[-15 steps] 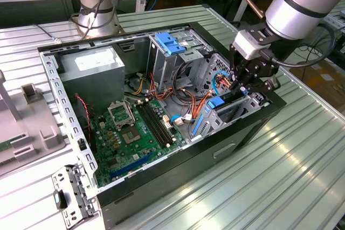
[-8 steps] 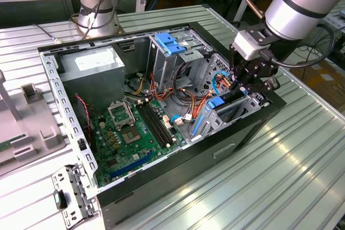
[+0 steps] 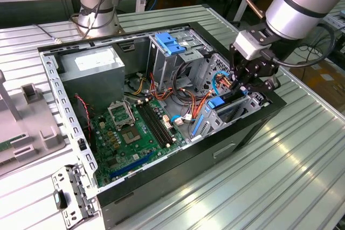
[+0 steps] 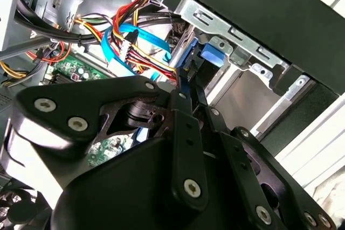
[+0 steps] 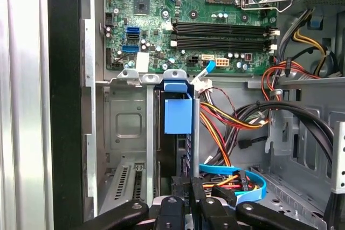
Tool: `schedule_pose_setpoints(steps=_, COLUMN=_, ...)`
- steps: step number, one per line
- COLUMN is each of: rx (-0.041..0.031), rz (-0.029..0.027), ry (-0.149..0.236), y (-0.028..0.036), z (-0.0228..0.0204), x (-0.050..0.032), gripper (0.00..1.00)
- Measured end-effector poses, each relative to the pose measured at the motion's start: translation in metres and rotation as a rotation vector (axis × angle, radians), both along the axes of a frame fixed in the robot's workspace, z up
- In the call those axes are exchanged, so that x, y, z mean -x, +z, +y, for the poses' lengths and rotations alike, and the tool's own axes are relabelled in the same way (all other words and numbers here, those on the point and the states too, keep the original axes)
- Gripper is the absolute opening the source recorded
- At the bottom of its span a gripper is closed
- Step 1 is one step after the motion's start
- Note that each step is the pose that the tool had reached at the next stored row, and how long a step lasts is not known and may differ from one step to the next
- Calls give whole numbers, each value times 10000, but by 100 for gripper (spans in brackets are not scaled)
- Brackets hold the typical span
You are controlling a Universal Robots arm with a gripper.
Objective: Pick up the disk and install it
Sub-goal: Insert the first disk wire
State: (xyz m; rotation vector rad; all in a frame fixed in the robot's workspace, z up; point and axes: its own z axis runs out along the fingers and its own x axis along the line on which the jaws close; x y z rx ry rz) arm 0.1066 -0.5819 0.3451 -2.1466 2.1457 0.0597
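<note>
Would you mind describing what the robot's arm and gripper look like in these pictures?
In the exterior view the arm is a thick, smooth silver-grey tube with a dark band near the wrist. A pale grey box-shaped module sits below it, with black cables looping alongside. The gripper is matt black, built of flat linkage bars joined by silver screws, as both wrist views show.

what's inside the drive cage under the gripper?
A blue carrier tab stands in the cage slot, the gripper at its end. The dark slot below hides whether the disk is in it.
</note>
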Motion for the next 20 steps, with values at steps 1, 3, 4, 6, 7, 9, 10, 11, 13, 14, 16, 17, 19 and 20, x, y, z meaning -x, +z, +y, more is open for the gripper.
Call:
schedule_pose_setpoints(steps=1, rx=0, rz=0, ry=-1, y=-2, z=-1, x=0, gripper=17)
schedule_pose_setpoints(steps=3, rx=-2, rz=-1, ry=-1, y=-8, z=0, x=8, gripper=17)
schedule_pose_setpoints(steps=4, rx=-2, rz=-1, ry=-1, y=-8, z=1, x=17, gripper=17)
schedule_pose_setpoints(steps=6, rx=1, rz=1, ry=0, y=-7, z=11, x=40, gripper=17)
schedule_pose_setpoints(steps=7, rx=0, rz=0, ry=-1, y=-8, z=25, x=43, gripper=17)
schedule_pose_setpoints(steps=9, rx=0, rz=0, ry=-1, y=-7, z=40, x=45, gripper=17)
schedule_pose_setpoints(steps=10, rx=1, rz=-1, ry=0, y=-3, z=44, x=45, gripper=17)
schedule_pose_setpoints(steps=11, rx=-2, rz=-1, ry=-1, y=-3, z=44, x=46, gripper=17)
schedule_pose_setpoints(steps=13, rx=0, rz=-1, ry=-1, y=-1, z=44, x=46, gripper=17)
schedule_pose_setpoints(steps=14, rx=2, rz=-1, ry=-1, y=0, z=41, x=46, gripper=17)
schedule_pose_setpoints(steps=16, rx=2, rz=-1, ry=-1, y=-3, z=32, x=46, gripper=17)
schedule_pose_setpoints(steps=17, rx=0, rz=1, ry=0, y=-5, z=31, x=40, gripper=17)
schedule_pose_setpoints(steps=19, rx=-1, rz=2, ry=0, y=-6, z=31, x=23, gripper=17)
schedule_pose_setpoints(steps=20, rx=0, rz=2, ry=-1, y=-6, z=31, x=15, gripper=17)
